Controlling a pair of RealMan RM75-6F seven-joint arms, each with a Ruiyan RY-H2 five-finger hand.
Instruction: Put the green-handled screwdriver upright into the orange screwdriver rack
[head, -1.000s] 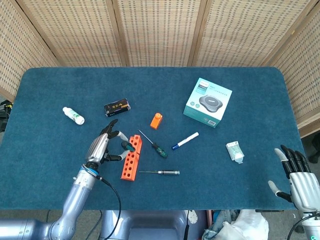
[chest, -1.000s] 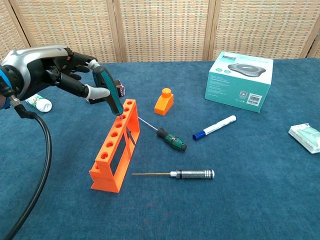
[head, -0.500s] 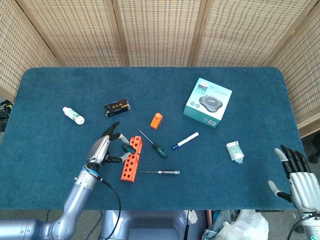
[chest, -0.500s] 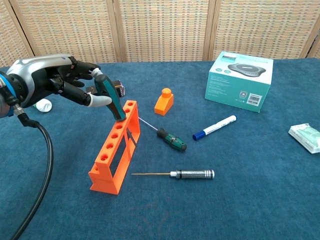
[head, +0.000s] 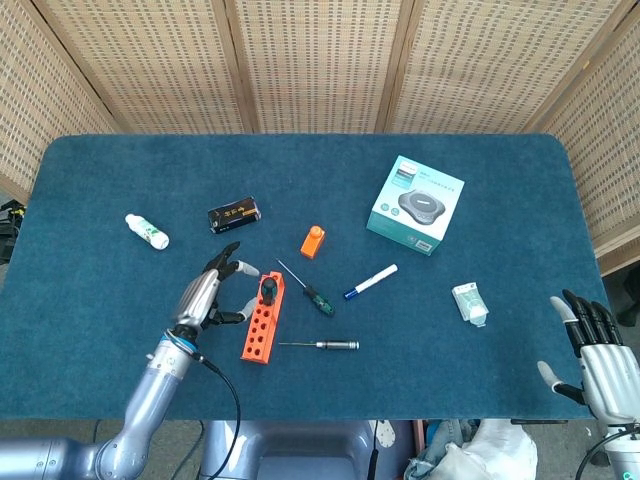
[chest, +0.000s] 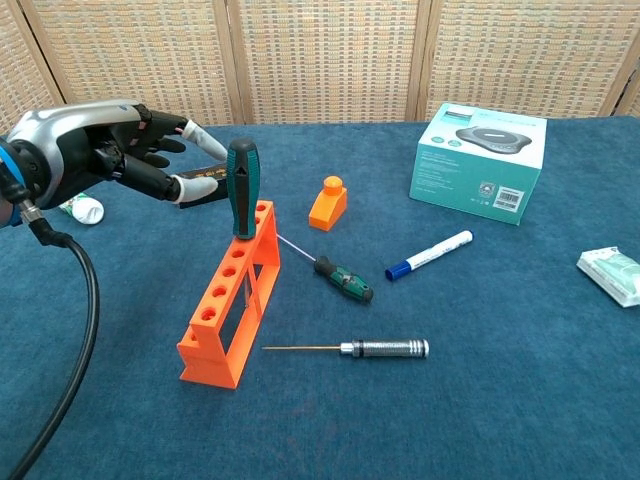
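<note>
The green-handled screwdriver (chest: 241, 186) (head: 268, 290) stands upright in a hole near the far end of the orange rack (chest: 232, 298) (head: 261, 318). My left hand (chest: 118, 150) (head: 213, 289) is just left of it, fingers spread and off the handle. My right hand (head: 594, 357) hangs open over the table's near right corner, only in the head view.
A second green-handled screwdriver (chest: 338, 275) lies right of the rack, a slim metal-handled one (chest: 372, 348) in front. An orange block (chest: 330, 202), blue marker (chest: 430, 254), teal box (chest: 484, 160), black box (head: 234, 215), white bottle (head: 146, 231) and small white packet (chest: 610, 272) lie around.
My left hand held the screwdriver tilted over the rack; it now stands upright in a hole and the hand has let go and drawn slightly left.
</note>
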